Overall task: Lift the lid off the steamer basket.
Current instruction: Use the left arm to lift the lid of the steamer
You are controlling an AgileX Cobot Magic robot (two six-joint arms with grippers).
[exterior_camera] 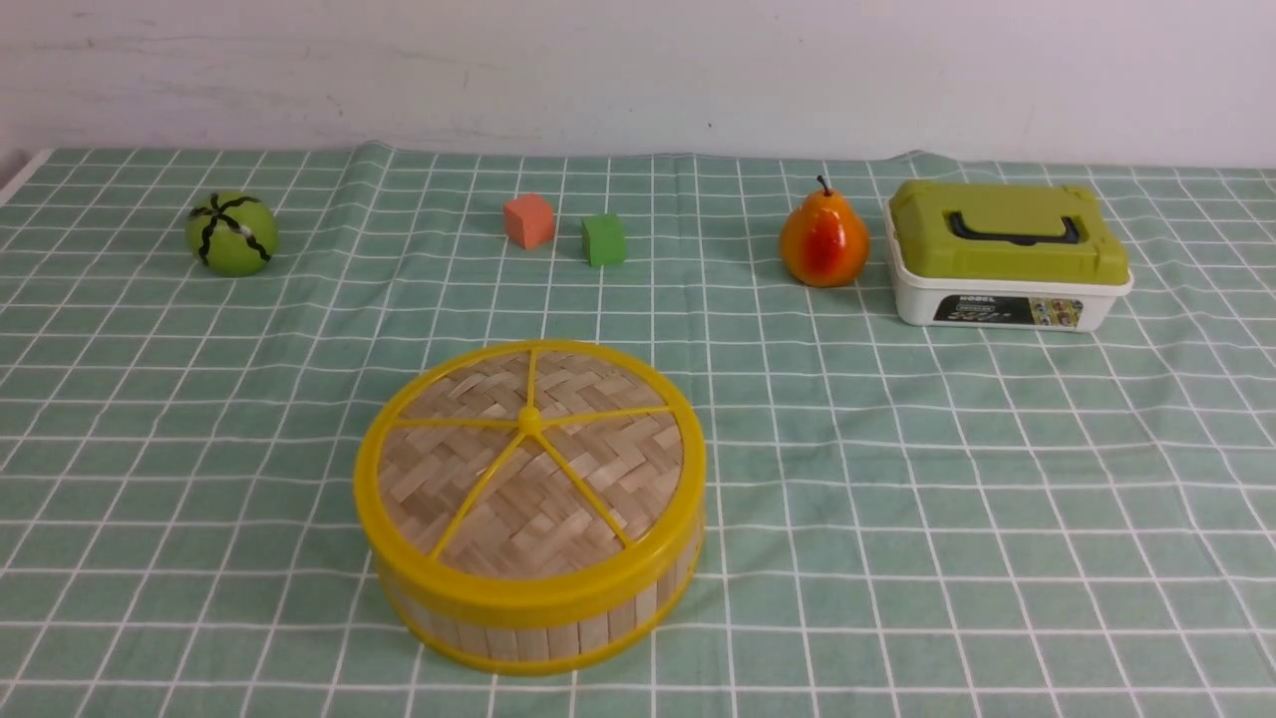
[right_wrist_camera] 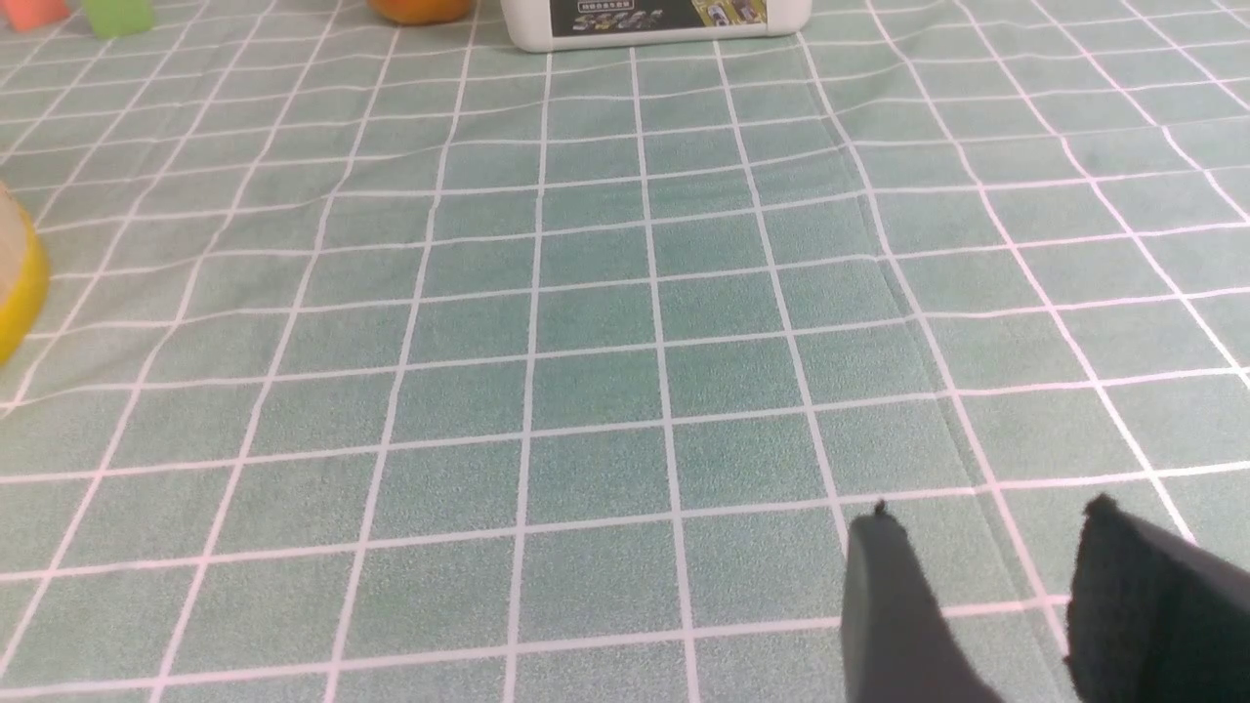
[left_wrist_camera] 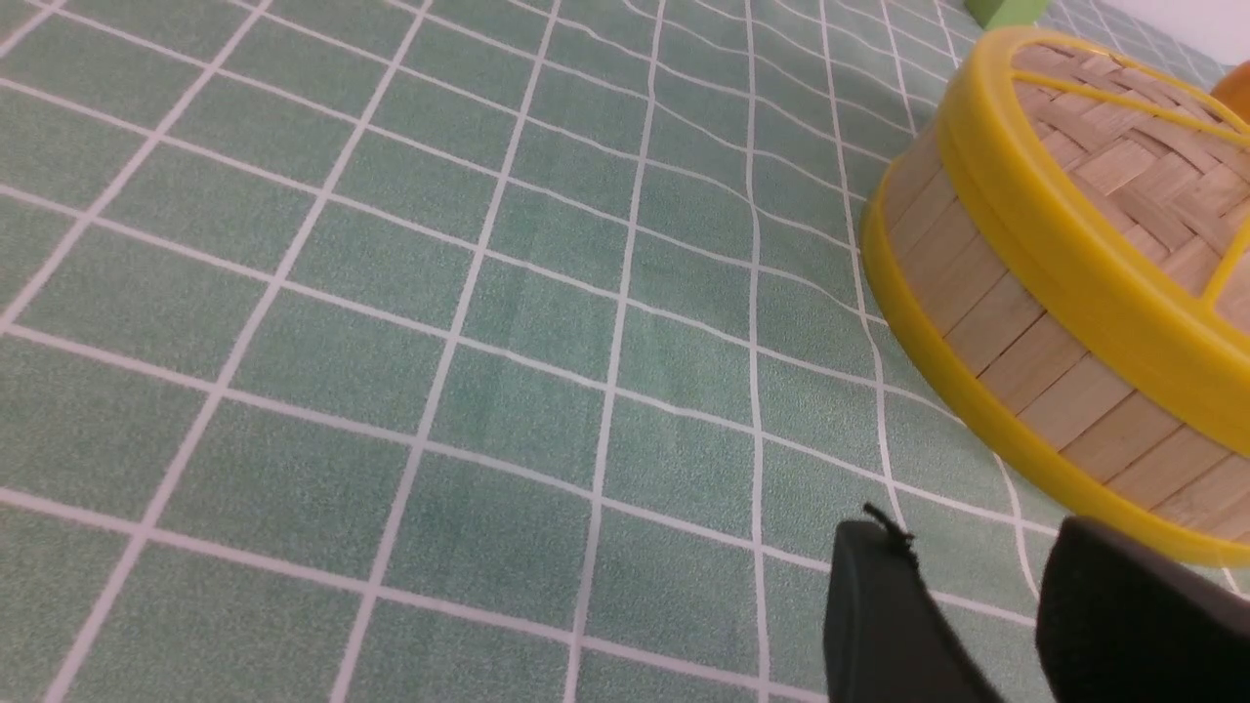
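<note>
The lid point(exterior_camera: 530, 454) sat flat and closed on the steamer basket point(exterior_camera: 543, 630), its yellow rim flush all round. The pair stood on the green checked cloth point(exterior_camera: 947, 499) at the near middle, a little to the robot's left.

In the left wrist view, the left gripper point(left_wrist_camera: 977, 596) hung low over the cloth with its two dark fingers parted and nothing between them. The basket's slatted wall and the lid's edge lay just ahead of the jaws and off to one side, not between them. One finger overlapped the basket's bottom rim in that view; it was clear of it, held well above the rim and nearer the camera.

The right gripper point(right_wrist_camera: 986, 576) was also spread and empty, held low and angled forward over bare cloth. From there only a sliver of the basket's yellow rim showed at the frame's edge, well apart from the jaws.

Neither arm appeared in the front view.

Along the far side of the cloth stood a striped green ball point(exterior_camera: 231, 233), an orange cube point(exterior_camera: 528, 220), a green cube point(exterior_camera: 603, 240), a pear point(exterior_camera: 823, 242) and, just beside the pear, a white box point(exterior_camera: 1007, 297) with a green lid.
</note>
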